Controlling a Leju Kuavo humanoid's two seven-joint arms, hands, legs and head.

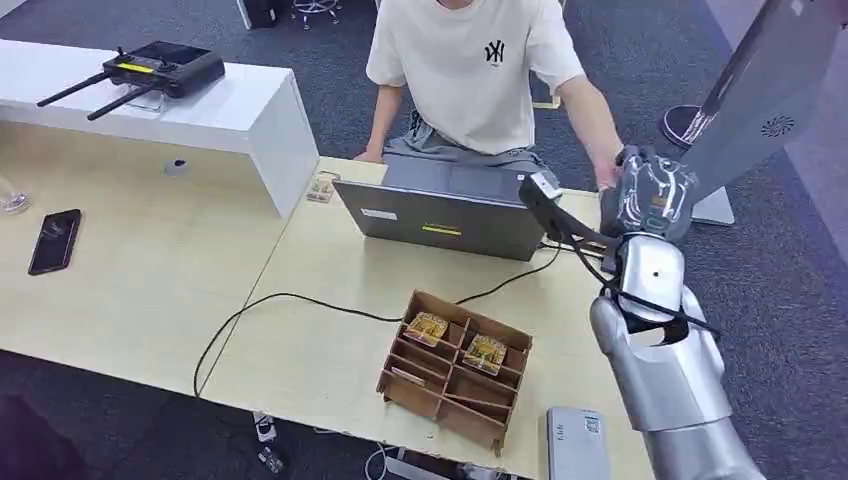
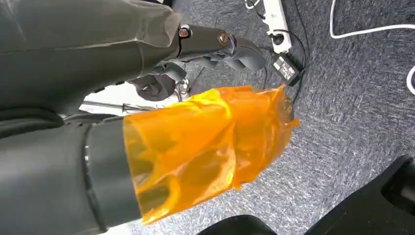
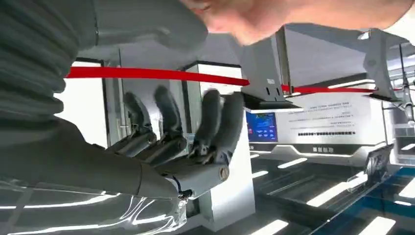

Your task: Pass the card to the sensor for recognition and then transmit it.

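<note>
1. The right hand [image 1: 648, 192] is raised at the right of the head view, beside the person's hand [image 1: 606, 176] and under the slanted grey panel [image 1: 765, 95] at the upper right, which is probably the sensor stand
2. In the right wrist view the fingers [image 3: 215, 122] stand straight and a little apart, with no card between them; the hand looks empty
3. The card itself cannot be made out in any view, so the robot's handover may be finished or the card may lie hidden behind the palm
4. The person's hand [image 3: 274, 17] reaches in at the top centre of the right wrist view, close above the fingertips, which fits a pass taking place
5. The left hand [image 2: 205, 142] hangs over the floor, wrapped in orange film; whether its fingers are wide or curled cannot be told
6. Judged so, recognition and transfer seem near their end; lowering the arm remains
</note>
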